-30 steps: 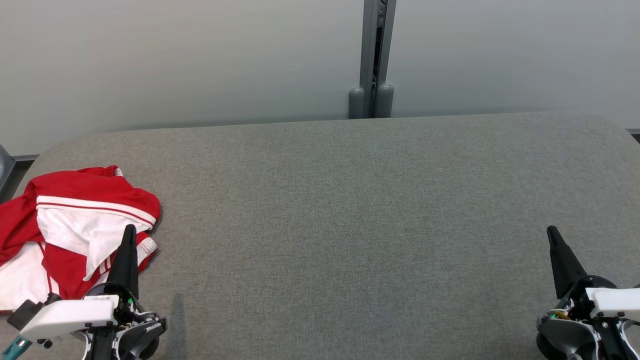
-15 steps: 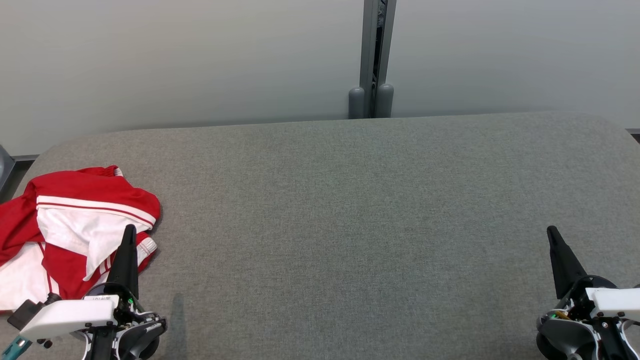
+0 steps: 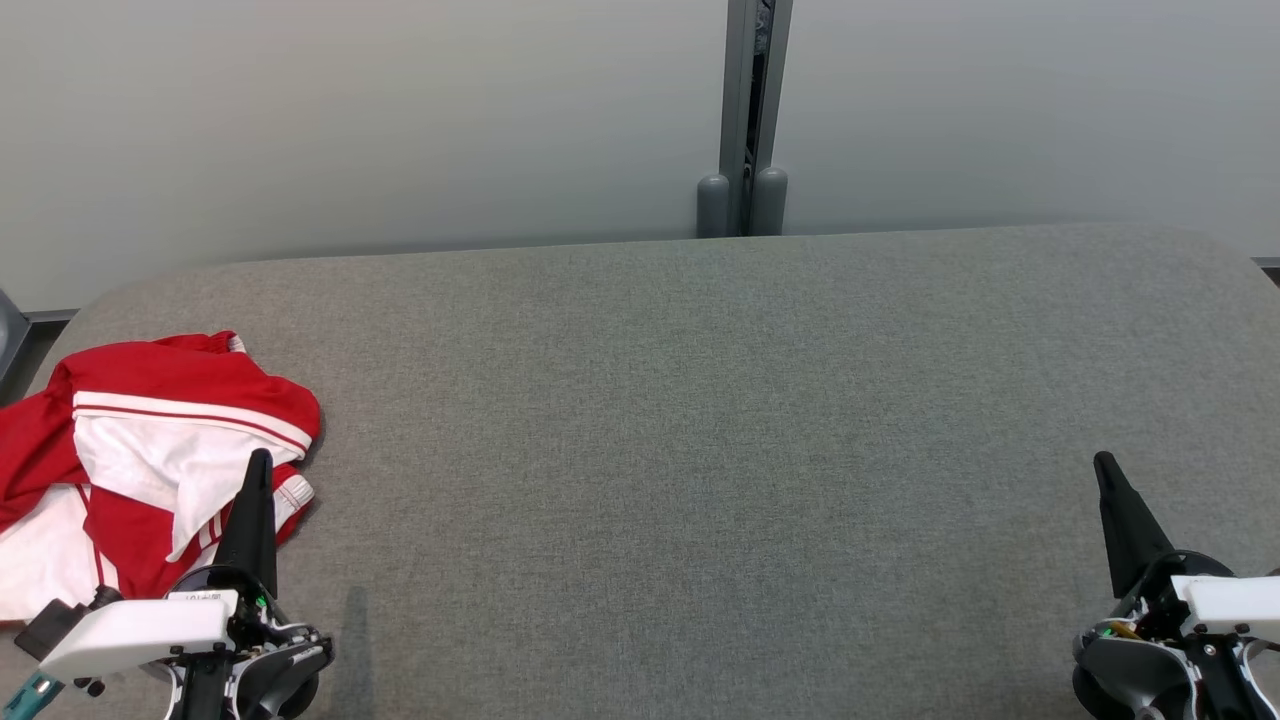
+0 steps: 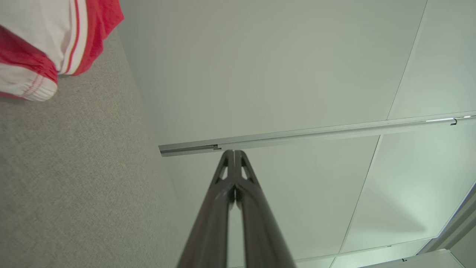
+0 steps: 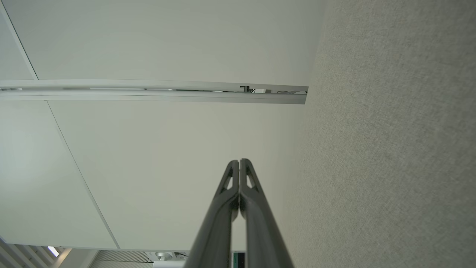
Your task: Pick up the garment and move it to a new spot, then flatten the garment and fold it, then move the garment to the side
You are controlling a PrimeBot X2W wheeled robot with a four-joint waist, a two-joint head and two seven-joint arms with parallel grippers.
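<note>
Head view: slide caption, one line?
Red-and-white garment crumpled at left end of grey surface; left hand and right hand shut, empty.

A grey fabric tabletop (image 3: 700,450) lay between the left and right jaws; ahead of them stood a pale wall (image 3: 350,120) split by a metal post (image 3: 745,120).

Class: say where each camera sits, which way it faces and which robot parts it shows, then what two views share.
Head view: on the head, facing forward and down at the table; left gripper and right gripper at the lower corners.
Left wrist view: on the left wrist, facing along its shut fingers toward the wall.
Right wrist view: on the right wrist, likewise along shut fingers.
Shared: the garment, in head and left wrist views.
</note>
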